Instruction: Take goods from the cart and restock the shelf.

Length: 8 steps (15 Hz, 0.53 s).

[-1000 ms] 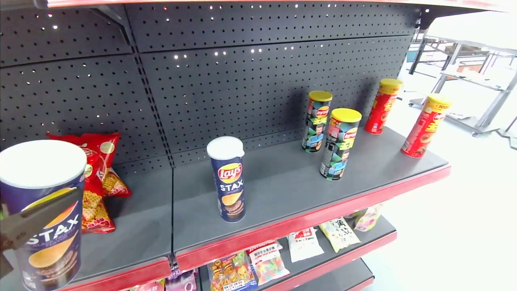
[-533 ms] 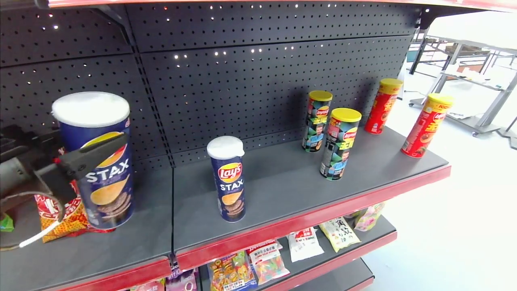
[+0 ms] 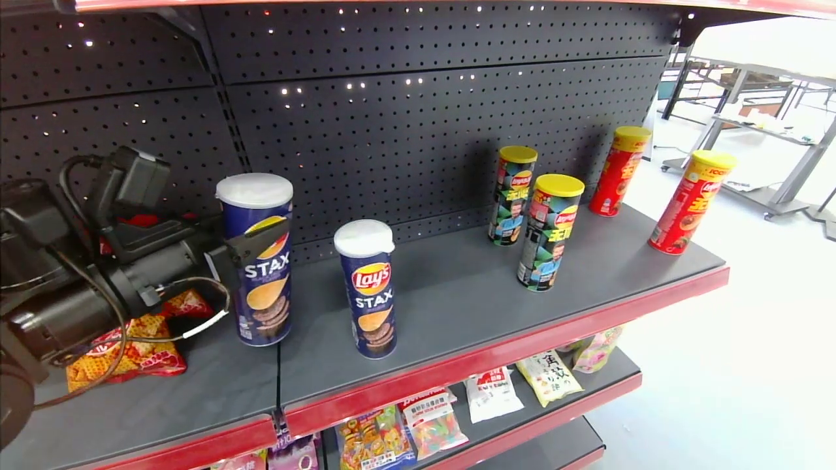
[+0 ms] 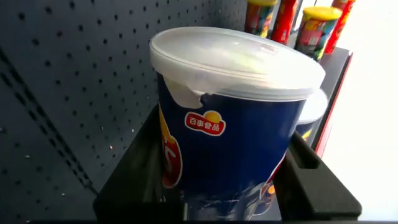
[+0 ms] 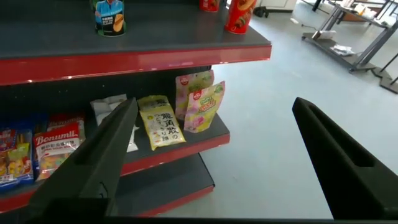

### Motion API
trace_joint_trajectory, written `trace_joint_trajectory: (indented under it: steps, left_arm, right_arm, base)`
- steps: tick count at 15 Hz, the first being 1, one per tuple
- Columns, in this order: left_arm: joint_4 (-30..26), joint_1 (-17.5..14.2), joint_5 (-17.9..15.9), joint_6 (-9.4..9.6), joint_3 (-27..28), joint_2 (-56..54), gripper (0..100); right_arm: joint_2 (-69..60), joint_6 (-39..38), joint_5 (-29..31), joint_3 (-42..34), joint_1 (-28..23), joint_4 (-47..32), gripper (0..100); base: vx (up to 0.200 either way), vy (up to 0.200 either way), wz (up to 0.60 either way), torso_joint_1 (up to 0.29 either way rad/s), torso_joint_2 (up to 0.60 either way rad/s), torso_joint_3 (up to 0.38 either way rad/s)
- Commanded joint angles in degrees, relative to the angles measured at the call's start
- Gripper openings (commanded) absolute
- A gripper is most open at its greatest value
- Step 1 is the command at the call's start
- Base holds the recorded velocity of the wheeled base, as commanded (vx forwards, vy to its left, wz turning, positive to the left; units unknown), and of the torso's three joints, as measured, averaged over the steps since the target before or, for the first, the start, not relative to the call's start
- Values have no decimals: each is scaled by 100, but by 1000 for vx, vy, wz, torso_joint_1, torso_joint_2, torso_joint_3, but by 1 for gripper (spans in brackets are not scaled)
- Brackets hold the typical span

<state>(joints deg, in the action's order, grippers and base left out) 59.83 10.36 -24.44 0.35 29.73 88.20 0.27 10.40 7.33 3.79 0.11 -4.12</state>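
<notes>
A blue chips can (image 3: 256,261) with a white lid stands upright at the shelf's left part, with my left gripper (image 3: 261,245) shut on its middle. I cannot tell whether its base touches the grey shelf board (image 3: 457,300). In the left wrist view the can (image 4: 230,124) sits between the black fingers (image 4: 127,180). A second, matching blue can (image 3: 367,287) stands free on the board just to the right. My right gripper (image 5: 217,155) is open, holding nothing, and hangs in front of the lower shelves.
Two multicoloured yellow-lid cans (image 3: 548,232) and two red cans (image 3: 686,202) stand at the right. Red snack bags (image 3: 124,346) lie behind my left arm. The pegboard back wall (image 3: 392,130) is close. Bare board separates the blue and multicoloured cans. Bagged snacks (image 5: 158,127) fill the lower shelf.
My left arm has carried the blue can from the near left rightward and deeper over the shelf, up beside the standing blue can. The other cans have not moved.
</notes>
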Motion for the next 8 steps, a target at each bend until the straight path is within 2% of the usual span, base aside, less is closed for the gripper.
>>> trace_joint_trajectory:
  steps: [1,3,5,6,7,8]
  left_arm:
    - [178,-17,-17,-18,191,620,0]
    - [459,-17,-34,-132,419,945,0]
    - [784,-17,-69,-396,481,1156,0]
    - [864,-25,-113,-440,481,1226,0]
    - [1118,-61,-228,-519,454,1393,0]
    - [1347,-105,-395,-519,437,1542,0]
  right_arm:
    - [-18,24,-3,-10,7,8,100]
    - [-18,24,67,-1,7,17,100]
    - [-18,120,181,-1,7,17,100]
    - [-18,173,181,-1,7,17,100]
    - [-18,296,181,8,7,17,100]
    - [-18,358,181,8,7,17,100]
  base:
    - [0,0,0,0,0,0]
    - [0,0,0,0,0,0]
    - [0,0,0,0,0,0]
    - [0,0,0,0,0,0]
    - [0,0,0,0,0,0]
    - [0,0,0,0,0,0]
